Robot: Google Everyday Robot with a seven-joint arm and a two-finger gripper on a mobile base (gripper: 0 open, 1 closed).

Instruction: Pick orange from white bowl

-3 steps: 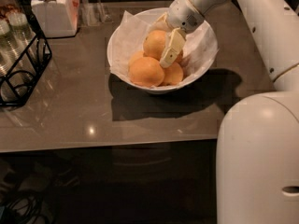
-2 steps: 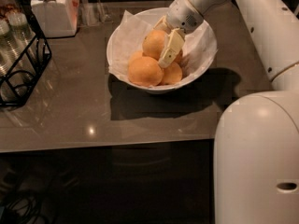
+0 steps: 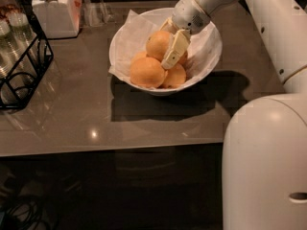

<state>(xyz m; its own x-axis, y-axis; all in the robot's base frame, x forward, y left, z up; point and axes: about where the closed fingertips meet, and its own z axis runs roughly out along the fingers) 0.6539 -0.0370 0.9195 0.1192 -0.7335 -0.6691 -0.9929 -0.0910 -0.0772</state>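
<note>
The white bowl [image 3: 204, 63], lined with crumpled white paper, stands on the grey table and holds several oranges. The orange [image 3: 154, 41], large with dull yellowish skin, sits on top of the pile. My gripper [image 3: 164, 49] reaches down into the bowl from the upper right and is shut on this orange. One tan finger [image 3: 175, 49] lies against its right side; the other is mostly hidden behind it. A deeper-orange one [image 3: 146, 72] lies at the front left, and smaller oranges sit under the finger.
A black wire rack [image 3: 24, 66] with glasses stands at the table's left edge. A white lidded jar [image 3: 53, 8] stands at the back left. My white arm and base [image 3: 264, 166] fill the right side. The table's front edge runs below the bowl.
</note>
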